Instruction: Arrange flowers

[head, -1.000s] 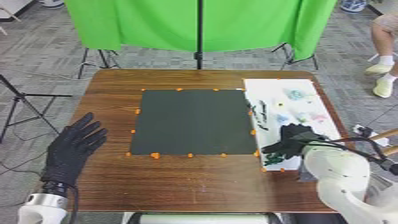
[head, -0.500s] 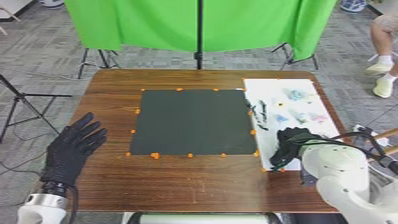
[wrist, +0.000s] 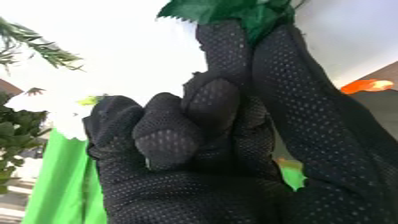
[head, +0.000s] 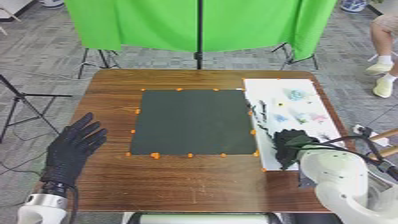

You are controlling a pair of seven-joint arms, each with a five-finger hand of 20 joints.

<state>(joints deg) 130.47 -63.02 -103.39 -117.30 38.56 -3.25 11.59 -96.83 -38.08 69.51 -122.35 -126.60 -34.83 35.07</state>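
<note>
Two flat carriers lie side by side on a brown wooden table: a square dark mat and, at the table's right, a long white sheet. Small orange pieces line the mat's edges.

Contents of the white sheet: toward its far edge, a pale blue-green flower; nearer, a small yellow bloom; around the middle, a light blue flower and, closer to the right edge, a pink one. Thin dark green sprigs run along the left edge, beside the mat.

The right hand is over the near part of the sheet. In the right wrist view its forefinger and thumb close narrowly on a dark green leaf with a toothed margin — the other fingers are folded toward the palm. Whether leaf and sheet touch cannot be told.

The left hand is at the table's left edge, palm empty, its fingers extended and slightly apart — contact with the wood cannot be judged. Beyond the far edge hangs a green cloth, with a black pole before it.
</note>
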